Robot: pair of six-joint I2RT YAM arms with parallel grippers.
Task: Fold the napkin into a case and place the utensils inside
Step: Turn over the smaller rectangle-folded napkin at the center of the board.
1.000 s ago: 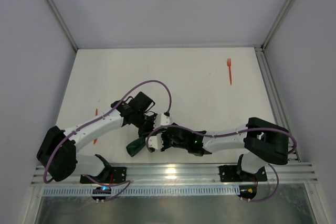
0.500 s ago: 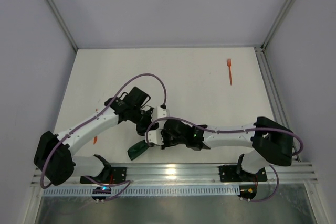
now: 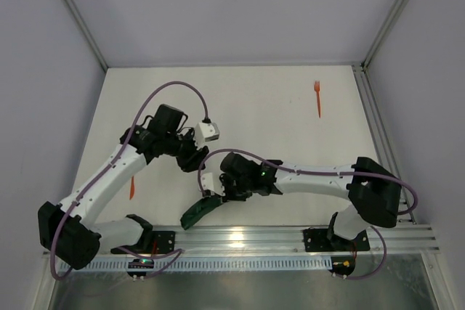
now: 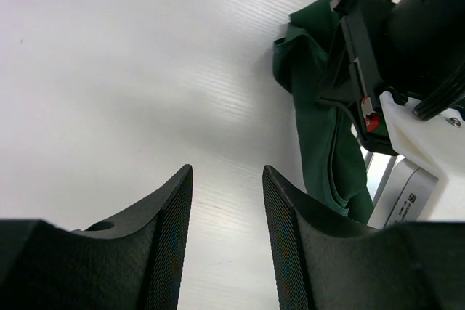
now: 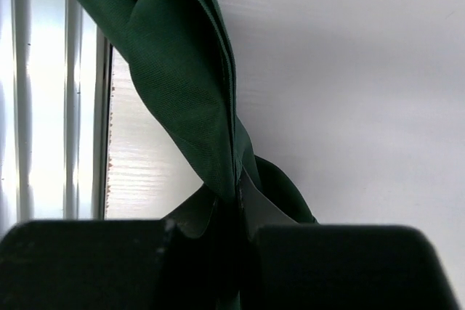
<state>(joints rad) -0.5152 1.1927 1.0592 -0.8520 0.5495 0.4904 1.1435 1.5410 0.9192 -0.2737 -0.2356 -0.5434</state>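
Right fingers point(image 5: 94, 266): I'm watching them clamping together on the dark green soft cloth napkin point(image 3: 201, 210), pinching a bunched fold.
Napkin: it's lying crumpled at the near edge of the white desk point(image 3: 276, 128), just beside the metal rail point(image 3: 290, 236) (folds stacked, not flat).
Left fingers point(image 4: 171, 237): they're standing apart, gripping nothing, hovering over bare desk near the cloth.
Bright orange plastic fork point(image 3: 317, 98): it's lying well apart, toward the far right corner.

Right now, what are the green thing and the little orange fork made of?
The napkin looks like soft woven cloth, matte: fine weave lines and floppy folds show. The fork is probably plastic, judging by its bright, even orange; it is too small to tell its finish.
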